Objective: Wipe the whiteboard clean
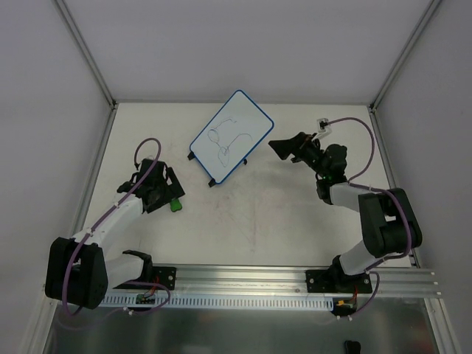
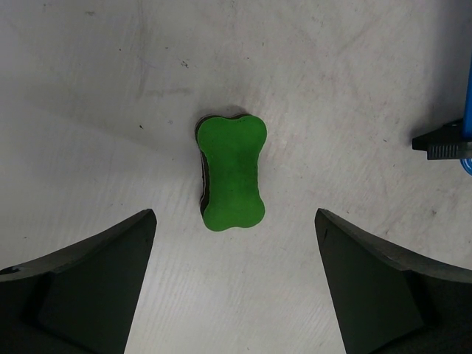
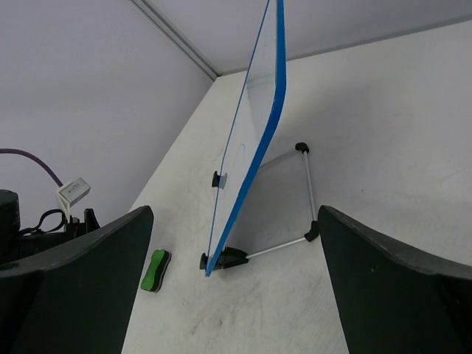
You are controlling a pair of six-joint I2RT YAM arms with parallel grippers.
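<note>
On the near-left part of the table (image 1: 258,214), the left gripper (image 1: 168,190) points down with its jaws spread wide and holds nothing. The green eraser (image 2: 232,173) lies flat on the table in the gap between the two fingers, just ahead of their tips and touching neither. At the right edge of the left wrist view a black foot (image 2: 442,141) and a bit of blue rim show, so the whiteboard sits off to the right of these jaws, well apart from them.

Farther in on the right side, the right gripper (image 1: 282,147) faces left towards the board. Its jaws also stand wide and are empty. From the right wrist camera the whiteboard (image 3: 251,147) is seen almost edge-on, lined up with the gap between the fingers but beyond their tips and not touched. It leans tilted on a thin wire stand (image 3: 310,184), with its blue rim (image 3: 269,133) towards the camera.

In the top view the whiteboard (image 1: 231,137) stands near the far middle of the table, turned at an angle, between the two grippers. It is closer to the right one. Thin pen scribbles (image 1: 225,136) are on its white face.
</note>
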